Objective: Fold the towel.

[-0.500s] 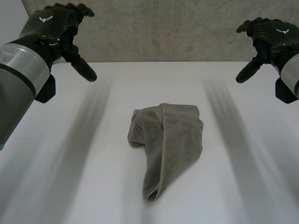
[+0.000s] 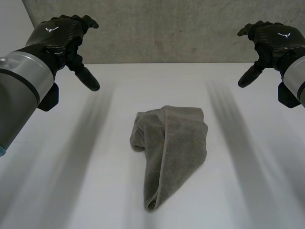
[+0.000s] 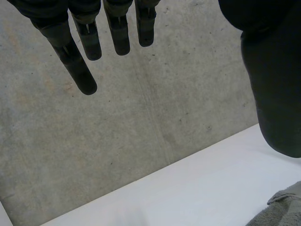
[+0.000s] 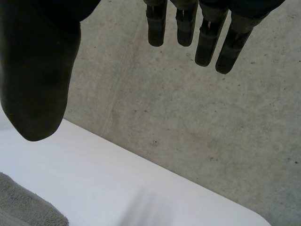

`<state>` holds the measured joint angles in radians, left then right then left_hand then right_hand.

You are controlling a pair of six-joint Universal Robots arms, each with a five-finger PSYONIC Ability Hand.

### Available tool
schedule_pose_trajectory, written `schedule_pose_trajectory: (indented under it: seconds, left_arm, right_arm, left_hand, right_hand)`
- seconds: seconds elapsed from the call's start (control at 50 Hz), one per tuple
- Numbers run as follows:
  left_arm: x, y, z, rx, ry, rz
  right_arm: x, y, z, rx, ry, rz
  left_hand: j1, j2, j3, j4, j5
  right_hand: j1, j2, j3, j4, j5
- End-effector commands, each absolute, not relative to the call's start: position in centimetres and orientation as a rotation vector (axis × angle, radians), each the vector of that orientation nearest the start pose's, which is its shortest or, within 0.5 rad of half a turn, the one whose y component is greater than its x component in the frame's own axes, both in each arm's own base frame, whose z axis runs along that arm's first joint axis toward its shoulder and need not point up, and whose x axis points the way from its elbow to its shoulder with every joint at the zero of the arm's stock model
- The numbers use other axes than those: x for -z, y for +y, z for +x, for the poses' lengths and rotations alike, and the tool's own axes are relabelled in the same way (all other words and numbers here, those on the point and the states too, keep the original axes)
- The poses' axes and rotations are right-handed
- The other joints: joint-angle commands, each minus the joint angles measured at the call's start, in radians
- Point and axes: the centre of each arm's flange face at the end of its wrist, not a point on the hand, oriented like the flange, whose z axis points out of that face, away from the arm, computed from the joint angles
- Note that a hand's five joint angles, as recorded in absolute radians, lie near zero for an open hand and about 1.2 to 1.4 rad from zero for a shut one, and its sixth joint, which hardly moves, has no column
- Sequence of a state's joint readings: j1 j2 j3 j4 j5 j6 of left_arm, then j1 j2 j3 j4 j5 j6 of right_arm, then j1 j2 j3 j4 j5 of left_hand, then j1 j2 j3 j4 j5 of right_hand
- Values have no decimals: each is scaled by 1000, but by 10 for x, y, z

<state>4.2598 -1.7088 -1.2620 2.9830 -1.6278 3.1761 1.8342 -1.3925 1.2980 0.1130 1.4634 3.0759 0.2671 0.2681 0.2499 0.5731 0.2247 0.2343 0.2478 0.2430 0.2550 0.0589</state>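
The grey towel (image 2: 171, 148) lies bunched mid-table (image 2: 248, 191), well apart from both hands. The left hand (image 2: 59, 40) and right hand (image 2: 276, 43) hang above the far edge, fingers relaxed, holding nothing (each back bears a small white mark (image 2: 51, 28)).

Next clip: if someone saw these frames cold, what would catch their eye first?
First, the grey towel, lying in a rumpled, loosely folded heap in the middle of the white table. Next, the two black hands: the left hand and the right hand hang open above the table's far side, one at each flank. Both are well apart from the towel and hold nothing.
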Motion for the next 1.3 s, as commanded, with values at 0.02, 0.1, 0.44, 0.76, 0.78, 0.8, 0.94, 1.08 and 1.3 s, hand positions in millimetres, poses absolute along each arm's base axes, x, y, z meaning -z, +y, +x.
schedule_pose_trajectory:
  seconds: [0.02,0.1,0.44,0.76,0.78,0.8,0.94,1.08,1.3]
  left_arm:
    - [-339,-247,-262,2382,2370,540]
    - [-329,-250,-266,2347,2399,560]
    - [-197,-254,-334,1911,2734,926]
    - [-160,-248,-359,1821,2783,1007]
    - [-163,-248,-358,1830,2774,993]
    - [-163,-248,-358,1830,2774,993]
    - [-201,-252,-332,1911,2656,758]
    - [-202,-249,-303,1863,2645,671]
    - [-174,-208,-272,1691,2706,701]
  right_arm:
    - [-326,-299,230,2041,2005,-504]
    - [-320,-297,238,1998,1967,-631]
    - [-215,-260,307,1605,1846,-1273]
    - [-154,-282,320,1631,2000,-1305]
    - [-156,-285,317,1666,2022,-1289]
    - [-159,-287,313,1695,2048,-1269]
    - [-180,-282,294,1775,2099,-1213]
    - [-187,-272,270,1765,2137,-1182]
    - [-191,-247,243,1753,2152,-1146]
  left_hand:
    - [-80,-81,-63,-386,-212]
    - [-74,-75,-57,-380,-206]
    - [-39,-40,-22,-345,-171]
    - [1106,1105,1123,800,974]
    - [1129,1128,1146,823,997]
    - [1129,1128,1146,823,997]
    - [1129,1128,1146,823,997]
    - [1129,1128,1146,823,997]
    - [1129,1128,1146,823,997]
  right_hand:
    - [-60,-73,-68,-80,-59]
    - [-60,-73,-68,-80,-59]
    - [-60,-73,-68,-80,-59]
    - [1160,1147,1151,1139,1161]
    - [1162,1148,1153,1141,1163]
    - [1162,1149,1153,1141,1163]
    - [1162,1149,1153,1141,1163]
    - [1162,1149,1153,1141,1163]
    - [1162,1149,1153,1141,1163]
